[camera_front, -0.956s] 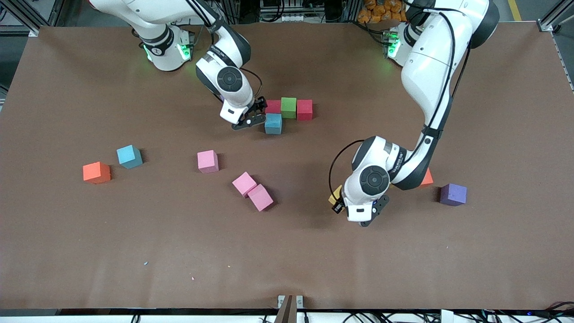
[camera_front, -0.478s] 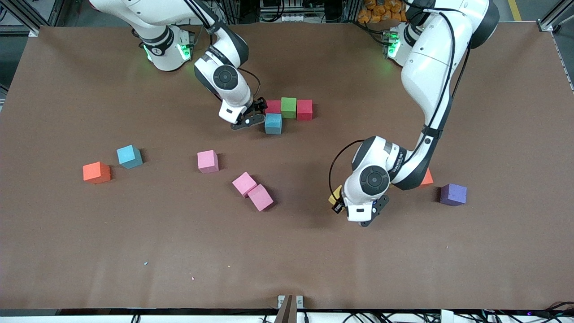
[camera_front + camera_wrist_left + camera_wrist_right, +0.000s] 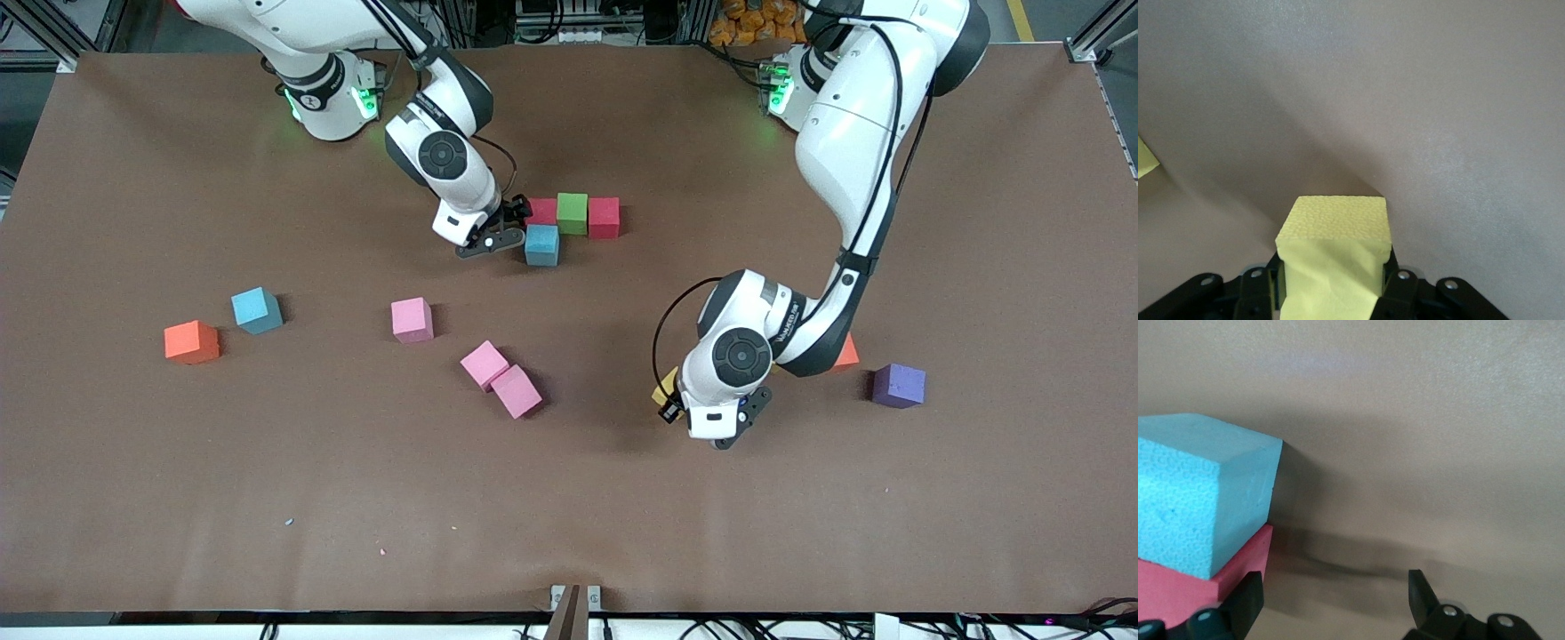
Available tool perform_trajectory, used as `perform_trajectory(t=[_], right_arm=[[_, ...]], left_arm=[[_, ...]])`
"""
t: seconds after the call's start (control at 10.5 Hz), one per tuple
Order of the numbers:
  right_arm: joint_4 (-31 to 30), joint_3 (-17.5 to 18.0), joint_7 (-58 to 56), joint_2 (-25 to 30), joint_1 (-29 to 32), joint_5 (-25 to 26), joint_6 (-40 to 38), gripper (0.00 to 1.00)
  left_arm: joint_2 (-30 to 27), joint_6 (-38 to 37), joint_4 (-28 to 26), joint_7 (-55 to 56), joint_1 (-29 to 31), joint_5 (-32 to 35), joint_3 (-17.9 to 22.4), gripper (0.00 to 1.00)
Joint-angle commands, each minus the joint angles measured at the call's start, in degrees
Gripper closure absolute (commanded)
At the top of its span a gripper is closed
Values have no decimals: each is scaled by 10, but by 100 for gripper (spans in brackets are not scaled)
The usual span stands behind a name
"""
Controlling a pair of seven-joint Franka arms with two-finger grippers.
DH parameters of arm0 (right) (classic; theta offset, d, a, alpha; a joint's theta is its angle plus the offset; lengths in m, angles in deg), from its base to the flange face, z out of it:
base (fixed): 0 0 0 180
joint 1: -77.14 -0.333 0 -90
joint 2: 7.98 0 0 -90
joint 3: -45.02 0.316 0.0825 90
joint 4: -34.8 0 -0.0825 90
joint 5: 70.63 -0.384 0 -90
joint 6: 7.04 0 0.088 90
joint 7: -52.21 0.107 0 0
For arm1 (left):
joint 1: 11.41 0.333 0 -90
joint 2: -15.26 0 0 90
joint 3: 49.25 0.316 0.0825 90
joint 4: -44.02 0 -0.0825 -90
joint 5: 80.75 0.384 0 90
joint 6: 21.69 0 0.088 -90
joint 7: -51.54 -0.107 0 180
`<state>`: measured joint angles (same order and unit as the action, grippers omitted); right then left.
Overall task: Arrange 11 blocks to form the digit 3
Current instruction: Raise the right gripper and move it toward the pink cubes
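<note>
Orange block point(image 3: 847, 352) half under left arm.

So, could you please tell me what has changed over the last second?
The right gripper, fingers open and empty, drew slightly away from the light blue block toward the right arm's end. The left gripper stayed put, shut on the yellow block. No blocks moved.

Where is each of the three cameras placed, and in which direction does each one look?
Front view: high, across the table, facing both bases; shows both arms, the left pincer and the right pincer.
Left wrist view: on the left wrist, looking at the yellow block that its fingers grip.
Right wrist view: on the right wrist, looking at the light blue block and a red block; open fingers show.
Shared: front and right wrist views both show the light blue block.
</note>
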<state>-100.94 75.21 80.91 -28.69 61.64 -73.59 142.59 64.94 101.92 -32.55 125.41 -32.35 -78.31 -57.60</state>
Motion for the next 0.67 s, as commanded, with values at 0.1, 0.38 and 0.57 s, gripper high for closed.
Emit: perform_trajectory(t=[0.1, 0.38, 0.57], right_arm=[[-3, 7, -12, -1, 6, -20, 8, 4], [-2, 7, -12, -2, 6, -21, 8, 4], [-2, 7, -12, -2, 6, -21, 8, 4]], left_arm=[[2, -2, 5, 4, -2, 19, 2, 100], [3, -2, 5, 4, -2, 18, 1, 100], [2, -2, 5, 4, -2, 19, 2, 100]])
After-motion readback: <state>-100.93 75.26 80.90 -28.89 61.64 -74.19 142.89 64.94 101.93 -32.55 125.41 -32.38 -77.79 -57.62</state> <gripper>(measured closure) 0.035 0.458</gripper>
